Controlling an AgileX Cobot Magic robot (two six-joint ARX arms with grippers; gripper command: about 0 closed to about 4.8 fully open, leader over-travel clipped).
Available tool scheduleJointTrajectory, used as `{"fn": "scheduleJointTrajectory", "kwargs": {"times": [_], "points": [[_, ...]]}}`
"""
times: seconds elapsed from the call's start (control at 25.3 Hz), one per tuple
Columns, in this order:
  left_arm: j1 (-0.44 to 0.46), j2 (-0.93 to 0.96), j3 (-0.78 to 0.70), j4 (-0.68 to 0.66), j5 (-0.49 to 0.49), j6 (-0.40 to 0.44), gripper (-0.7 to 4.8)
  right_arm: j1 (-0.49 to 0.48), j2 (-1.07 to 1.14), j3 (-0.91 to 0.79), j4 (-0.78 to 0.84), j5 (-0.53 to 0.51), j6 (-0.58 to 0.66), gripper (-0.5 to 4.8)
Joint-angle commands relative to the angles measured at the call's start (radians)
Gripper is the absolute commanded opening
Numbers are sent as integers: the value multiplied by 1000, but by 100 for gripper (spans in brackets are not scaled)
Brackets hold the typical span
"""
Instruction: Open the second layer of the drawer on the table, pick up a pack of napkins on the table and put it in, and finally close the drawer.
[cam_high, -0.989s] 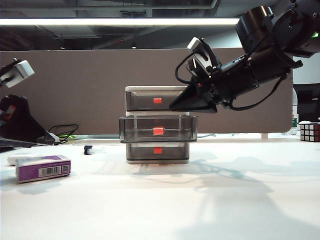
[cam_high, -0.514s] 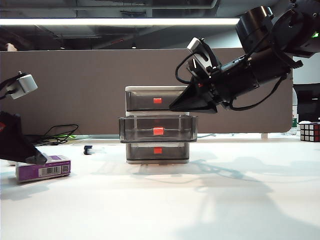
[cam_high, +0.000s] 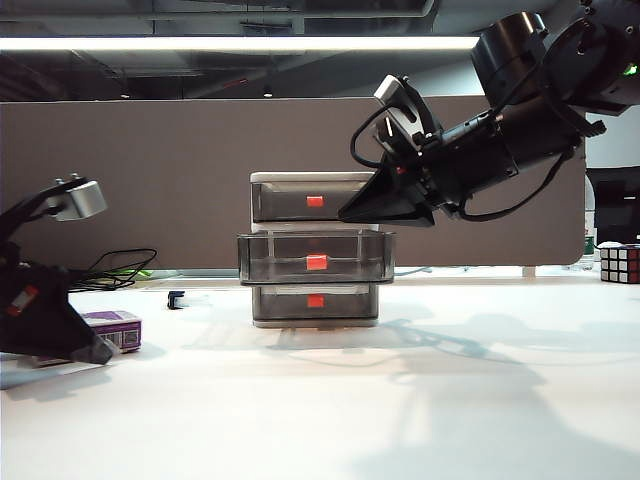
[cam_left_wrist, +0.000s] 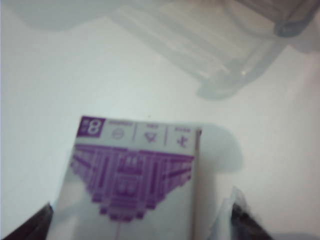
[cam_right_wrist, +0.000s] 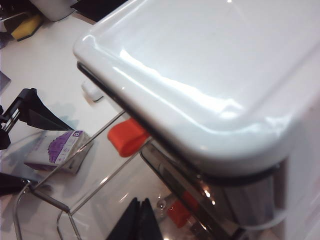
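The left gripper (cam_left_wrist: 137, 220) straddles the purple-and-white soft napkin pack (cam_left_wrist: 132, 180) at far left, jaws wide apart; the right gripper (cam_right_wrist: 139, 217), fingers together, hovers above the pulled-out smoky translucent middle drawer (cam_high: 316, 258).

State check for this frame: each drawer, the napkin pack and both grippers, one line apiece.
Top drawer: closed.
Middle drawer: pulled out, open.
Bottom drawer: closed.
Napkin pack: flat on the table, between the left fingers, not lifted.
Left gripper: open, low at the table's left, straddling the pack.
Right gripper: shut, empty, raised at the drawer unit's upper right.
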Motion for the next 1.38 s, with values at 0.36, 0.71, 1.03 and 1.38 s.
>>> {"fn": "scheduleJointTrajectory", "kwargs": {"times": [0.36,0.71,1.03,1.38], "points": [[-10,14,2,46,-52,3,362,1,-3,4,11,1,-8,-4],[-10,14,2,66,-49,0,263,1,-3,4,11,2,-11,-4],[-74,-95,15,86,-20,-8,263,1,-3,4,10,1,-11,-4],[-252,-204,152,67,-31,-53,264,1,-3,4,10,-2,-11,-4]]}}
